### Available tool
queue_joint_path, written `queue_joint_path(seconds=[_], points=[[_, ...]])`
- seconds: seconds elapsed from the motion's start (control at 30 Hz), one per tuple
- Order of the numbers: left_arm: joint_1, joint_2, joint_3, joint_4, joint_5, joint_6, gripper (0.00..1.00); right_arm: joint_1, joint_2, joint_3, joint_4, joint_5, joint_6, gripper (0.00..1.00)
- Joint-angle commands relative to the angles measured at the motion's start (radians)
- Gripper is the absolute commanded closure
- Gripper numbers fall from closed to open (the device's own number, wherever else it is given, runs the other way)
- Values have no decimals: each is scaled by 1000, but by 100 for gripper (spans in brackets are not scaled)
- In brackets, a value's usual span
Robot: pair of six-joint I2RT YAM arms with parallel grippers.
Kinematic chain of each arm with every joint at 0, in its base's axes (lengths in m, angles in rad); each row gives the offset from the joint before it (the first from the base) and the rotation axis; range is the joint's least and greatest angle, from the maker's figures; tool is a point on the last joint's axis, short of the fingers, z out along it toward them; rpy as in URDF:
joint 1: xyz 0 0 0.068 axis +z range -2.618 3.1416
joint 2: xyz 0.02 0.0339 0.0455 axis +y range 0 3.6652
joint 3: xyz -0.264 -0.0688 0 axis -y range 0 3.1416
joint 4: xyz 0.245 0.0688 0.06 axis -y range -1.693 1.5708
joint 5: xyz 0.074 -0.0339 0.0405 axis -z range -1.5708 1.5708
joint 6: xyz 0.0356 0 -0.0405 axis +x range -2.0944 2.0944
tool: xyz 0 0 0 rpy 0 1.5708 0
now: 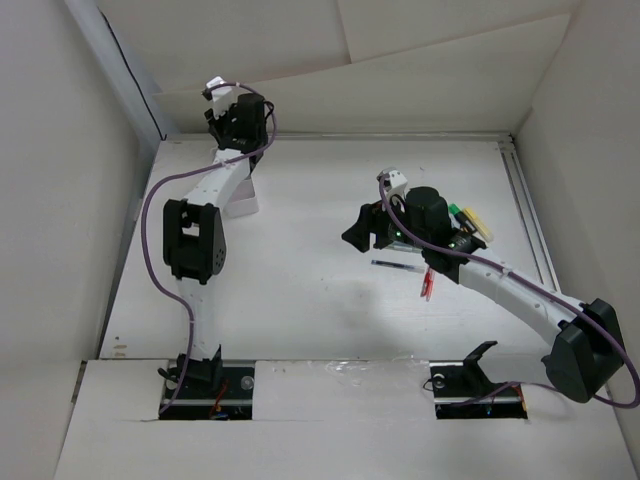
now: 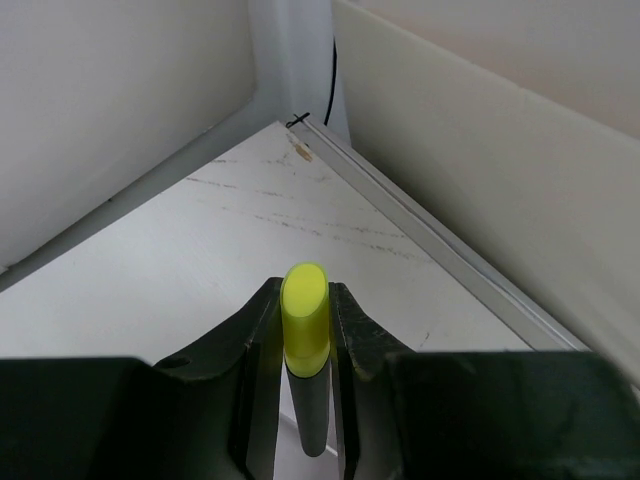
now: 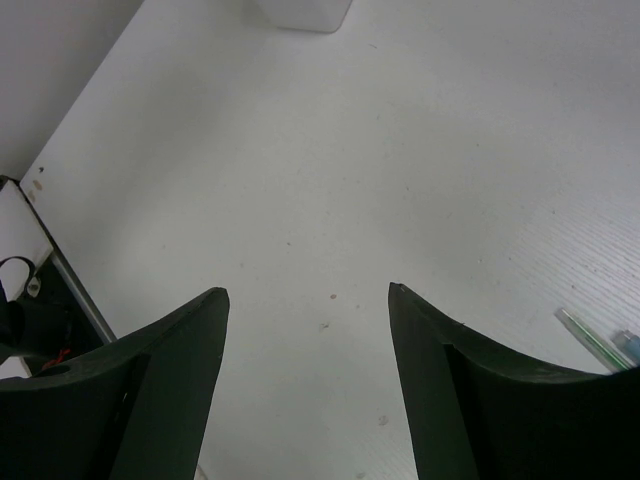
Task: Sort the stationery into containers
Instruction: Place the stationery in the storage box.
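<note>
Left fingers (image 2: 250, 350) pinch a yellow piece (image 2: 305, 315), left wrist view only; overhead, upper left, the wrist (image 1: 240, 115) hides it. Box (image 1: 241, 205) half under left arm (image 1: 190, 240), cut off at right wrist view's top edge. Right fingers (image 3: 170, 360) wide apart, empty. Pens (image 1: 400, 265) partly under right arm (image 1: 500, 280).

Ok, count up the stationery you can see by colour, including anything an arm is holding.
Yellow: 2, a yellow-capped pen in the left jaws and a loose yellow piece
Green: 2, a green piece and a pale green pen partly under the right arm
Red: 1, a red pen, possibly two lying together
Dark: 1, a dark pen
Total: at least 6 in view
</note>
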Motion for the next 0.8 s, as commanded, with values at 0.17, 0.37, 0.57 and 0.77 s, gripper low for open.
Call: queue_joint_path(seconds=[0.17,0.37,0.57,0.77], points=[[7,44,24,140,-33,84,100,-8,-8,13,62,-21,-7,29],[16,54,4,174,-42,95,100,2,1,13,71,-30,-17,29],[16,32,-31,177,-42,66,82,2,1,13,71,-21,-26,29],[16,-14,-94,204,-10,67,60,2,1,13,71,-10,-26,29]])
